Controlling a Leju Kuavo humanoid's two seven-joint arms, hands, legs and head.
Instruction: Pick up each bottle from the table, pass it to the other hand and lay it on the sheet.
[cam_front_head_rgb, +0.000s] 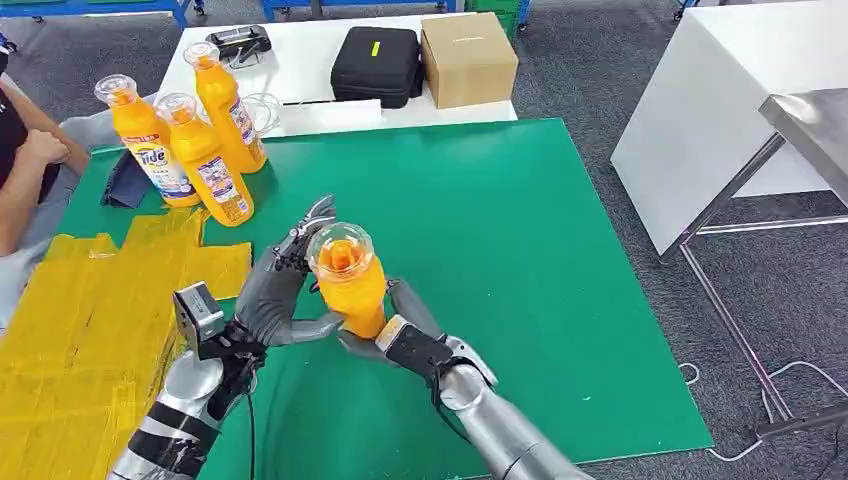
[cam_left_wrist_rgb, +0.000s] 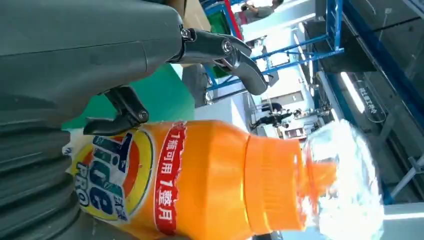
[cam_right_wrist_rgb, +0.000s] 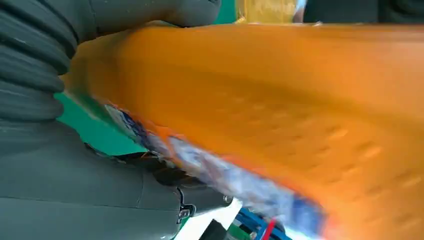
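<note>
- An orange bottle (cam_front_head_rgb: 350, 280) with a clear cap stands upright in the air over the green table (cam_front_head_rgb: 520, 250), held between both of the robot's hands near the table's front edge.
- The right hand (cam_front_head_rgb: 405, 335) grips the bottle low on its body, the fingers clamped around it from the right side and beneath.
- The left hand (cam_front_head_rgb: 280, 290) is up against the bottle's left side; its thumb reaches under toward the bottle's base and its dark fingers (cam_front_head_rgb: 310, 222) stand spread beside the cap. From the left wrist view one finger (cam_left_wrist_rgb: 117, 117) touches the Tide label and another (cam_left_wrist_rgb: 235, 57) arches free above the orange body (cam_left_wrist_rgb: 210, 175), so the fingers are apart, not yet wrapped around it.
- In the right wrist view the bottle's orange side (cam_right_wrist_rgb: 280, 110) runs blurred right against the grey hand (cam_right_wrist_rgb: 75, 195).
- Three more orange bottles (cam_front_head_rgb: 205, 160) stand upright close together at the table's far left corner.
- A yellow sheet (cam_front_head_rgb: 80, 320) lies along the left edge of the table.
- A person's arm (cam_front_head_rgb: 25, 175) rests at the far left.
- Beyond the green table, a white table (cam_front_head_rgb: 300, 60) carries a black case (cam_front_head_rgb: 378, 62) and a cardboard box (cam_front_head_rgb: 468, 58).
</note>
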